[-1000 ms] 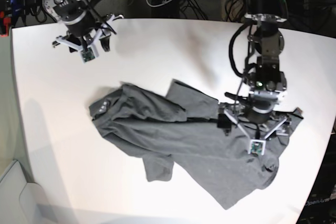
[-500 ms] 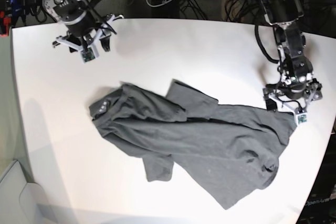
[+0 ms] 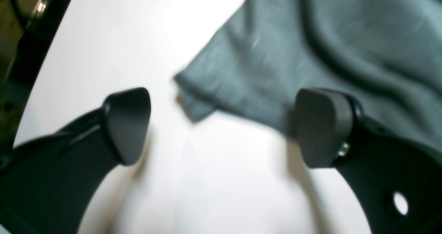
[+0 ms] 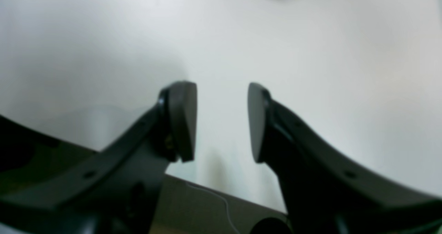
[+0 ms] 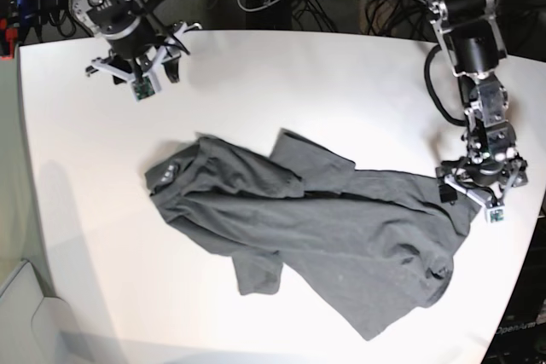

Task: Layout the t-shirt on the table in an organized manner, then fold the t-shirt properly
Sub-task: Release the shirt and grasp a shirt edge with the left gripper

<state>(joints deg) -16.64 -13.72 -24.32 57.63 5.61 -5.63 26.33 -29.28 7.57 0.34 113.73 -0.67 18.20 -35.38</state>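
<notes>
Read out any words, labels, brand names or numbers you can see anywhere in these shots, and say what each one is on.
"OpenArm": faint pale lettering at the base view's bottom right corner, off the table; the end is too blurred to be sure of.
No print shows on the t-shirt.

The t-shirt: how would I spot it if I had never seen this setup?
Look at the big white table. Spread rumpled across its middle is the t-shirt, plain charcoal grey with no print. It is the only soft cloth there; the black arms around it are rigid.
</notes>
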